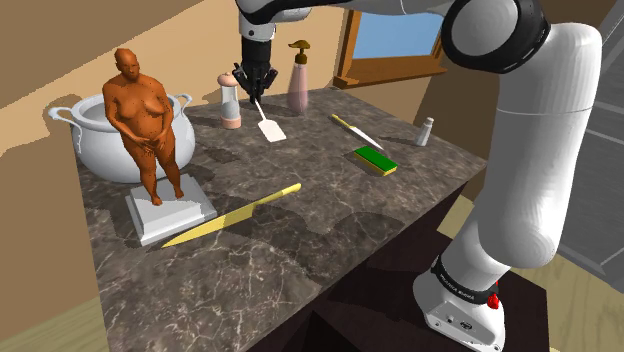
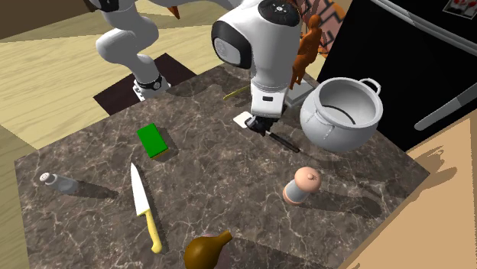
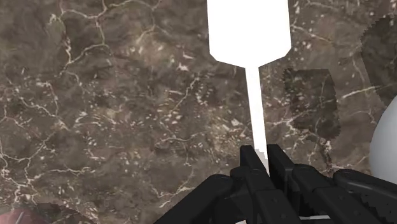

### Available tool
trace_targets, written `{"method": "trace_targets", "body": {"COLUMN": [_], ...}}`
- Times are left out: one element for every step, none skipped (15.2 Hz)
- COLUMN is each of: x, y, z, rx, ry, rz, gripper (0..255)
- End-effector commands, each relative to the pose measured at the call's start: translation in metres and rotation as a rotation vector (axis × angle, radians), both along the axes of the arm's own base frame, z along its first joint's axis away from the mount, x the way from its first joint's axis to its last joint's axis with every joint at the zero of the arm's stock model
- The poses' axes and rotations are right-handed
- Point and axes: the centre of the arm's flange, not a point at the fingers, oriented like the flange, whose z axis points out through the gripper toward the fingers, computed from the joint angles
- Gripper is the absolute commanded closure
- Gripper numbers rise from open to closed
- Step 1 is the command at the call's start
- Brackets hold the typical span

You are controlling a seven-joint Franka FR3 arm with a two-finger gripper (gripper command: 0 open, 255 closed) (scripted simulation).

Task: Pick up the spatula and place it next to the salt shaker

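Your claw (image 3: pixel 266 156) is clamped on the thin white shaft of the spatula (image 3: pixel 249 32). The blade's shadow falls offset on the counter (image 1: pixel 300 260), so you probably have it lifted clear. The spatula is well apart from the salt shaker (image 1: pixel 426 131). The green sponge (image 1: pixel 376 160) lies between shaker and spatula, and the knife (image 1: pixel 356 131) lies near the shaker.

Risks, judged:
- The shaft is narrow and looks smooth, so the broad flat blade may pivot in your grip on a quick swing
- The shaker is small, slim and upright, and a low approach could tip it
- The knife near the shaker could snag the blade as you lower it

Textures: the counter is dark veined marble, the sponge a green slab with a yellowish edge, the shaker pale with a rounded cap
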Motion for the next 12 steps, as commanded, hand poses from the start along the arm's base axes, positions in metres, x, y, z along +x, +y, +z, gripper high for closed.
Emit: {"method": "trace_targets", "body": {"x": [0.000,0.000,0.000,0.000,0.000,-0.011,-0.022,-0.032,-0.043,-0.054,-0.064,-0.075], "y": [0.000,0.000,0.000,0.000,0.000,-0.008,-0.015,-0.023,-0.031,-0.039,-0.046,-0.054], "z": [0.010,0.015,0.021,0.026,0.026,0.026,0.026,0.026,0.026,0.026,0.026,0.026], "rx": [0.000,0.000,0.000,0.000,0.000,0.000,0.000,0.000,0.000,0.000,0.000,0.000], "ry": [0.000,0.000,0.000,0.000,0.000,0.000,0.000,0.000,0.000,0.000,0.000,0.000], "rz": [0.000,0.000,0.000,0.000,0.000,0.000,0.000,0.000,0.000,0.000,0.000,0.000], "gripper": [255,255,255,255,255,255,255,255,255,255,255,255]}}
